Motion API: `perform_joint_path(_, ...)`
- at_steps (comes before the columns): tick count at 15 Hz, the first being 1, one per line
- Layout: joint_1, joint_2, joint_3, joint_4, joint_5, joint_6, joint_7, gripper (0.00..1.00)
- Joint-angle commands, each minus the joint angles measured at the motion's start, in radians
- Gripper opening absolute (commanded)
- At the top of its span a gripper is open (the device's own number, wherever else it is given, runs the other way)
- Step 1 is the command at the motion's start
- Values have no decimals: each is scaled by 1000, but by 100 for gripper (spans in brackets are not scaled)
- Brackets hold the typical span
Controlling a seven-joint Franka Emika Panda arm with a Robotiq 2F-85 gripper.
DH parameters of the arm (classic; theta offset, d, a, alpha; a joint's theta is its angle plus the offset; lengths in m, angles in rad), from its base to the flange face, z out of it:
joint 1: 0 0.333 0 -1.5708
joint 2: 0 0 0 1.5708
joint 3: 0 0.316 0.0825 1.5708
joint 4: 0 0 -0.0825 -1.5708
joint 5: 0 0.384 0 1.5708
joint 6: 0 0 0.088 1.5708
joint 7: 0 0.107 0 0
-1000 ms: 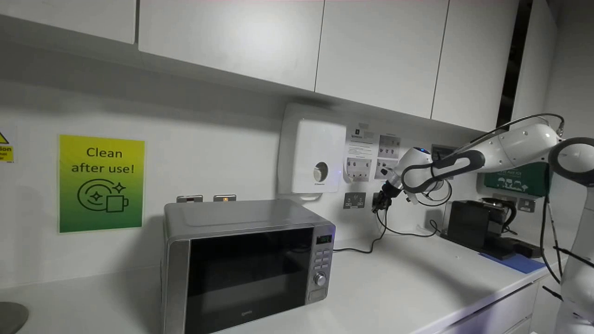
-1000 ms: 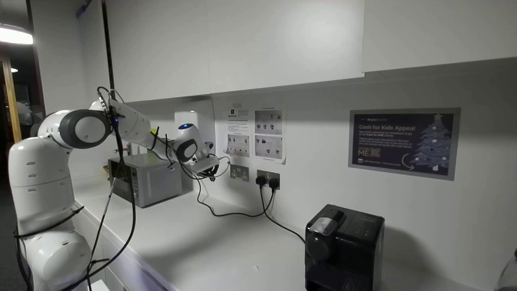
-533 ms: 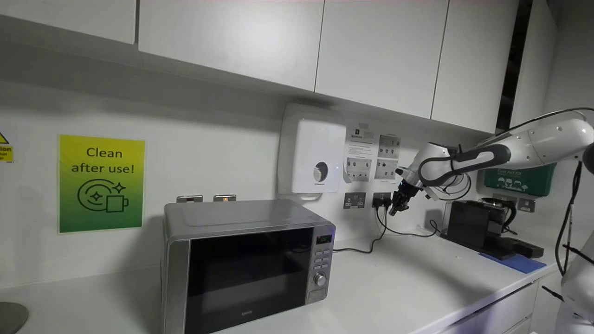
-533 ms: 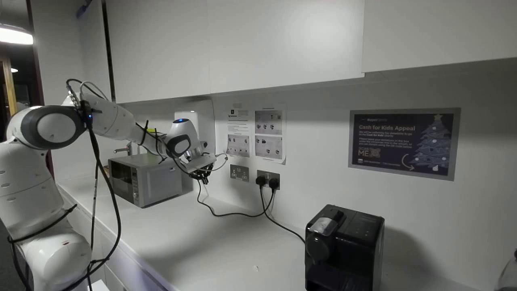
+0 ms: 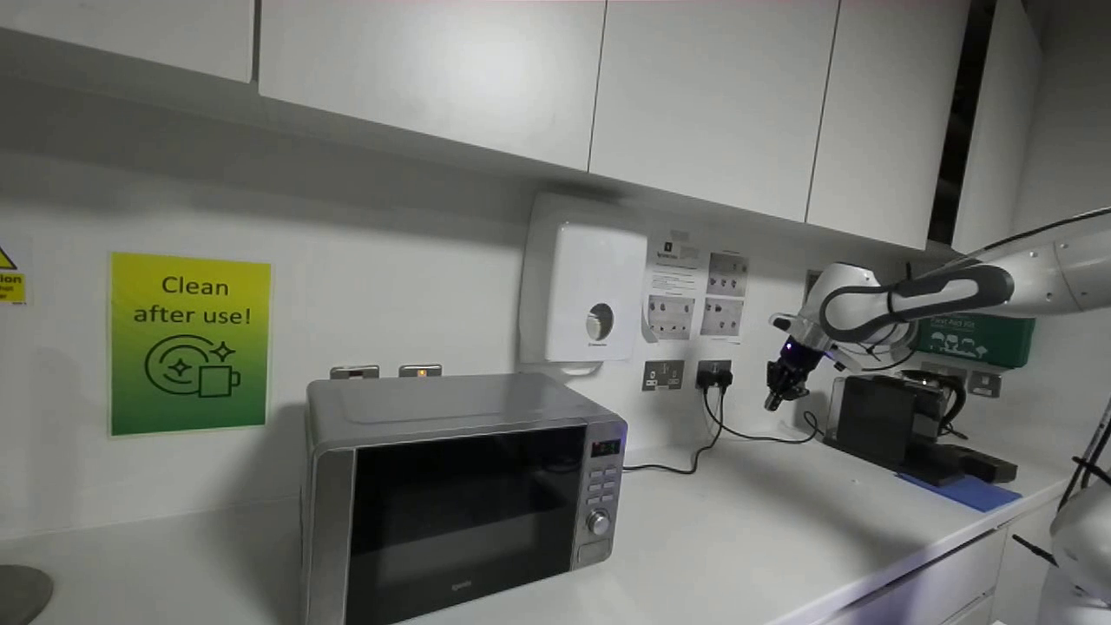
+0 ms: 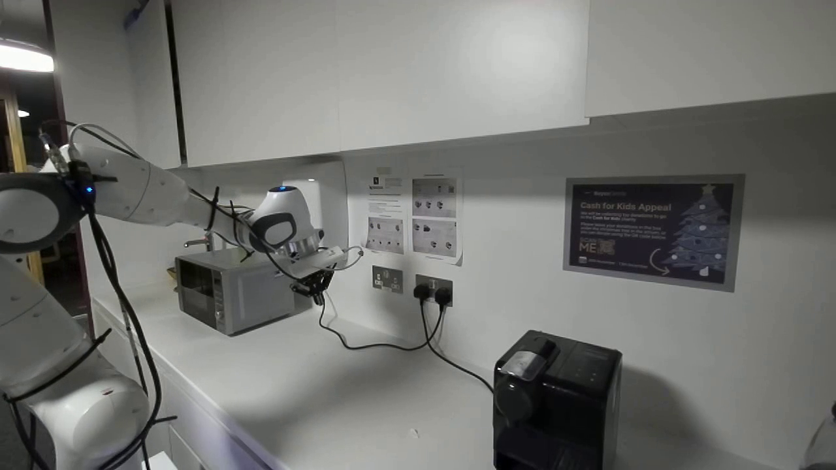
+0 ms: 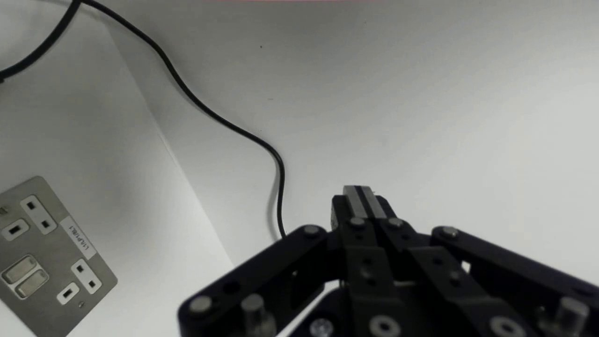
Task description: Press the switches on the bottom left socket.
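Note:
The left socket is a grey metal plate with white plug holes and no plugs, low on the back wall. It also shows in an exterior view and at the lower left of the wrist view. Its two small rocker switches sit side by side in the wrist view; their on or off position cannot be told. My gripper is shut with nothing between its fingers. In both exterior views the gripper hangs above the counter, pointing down, apart from the wall and the socket.
A second socket plate to the right holds two black plugs. Their black cable lies along the counter. A microwave, a white wall dispenser and a black coffee machine stand around. Cabinets hang overhead.
My gripper and arm have drawn back from the wall and sockets. The plugged socket, hidden behind the gripper a second ago in an exterior view, is now visible.

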Motion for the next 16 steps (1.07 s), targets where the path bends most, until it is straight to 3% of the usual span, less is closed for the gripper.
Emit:
perform_joint_path(1, 12, -125, -27, -71, -17, -65, -38, 0)
perform_joint_path(8, -8, -253, -5, -72, -22, -214, 112, 0)
perform_joint_path(16, -43, -380, 19, -64, -56, -291, 546, 0)
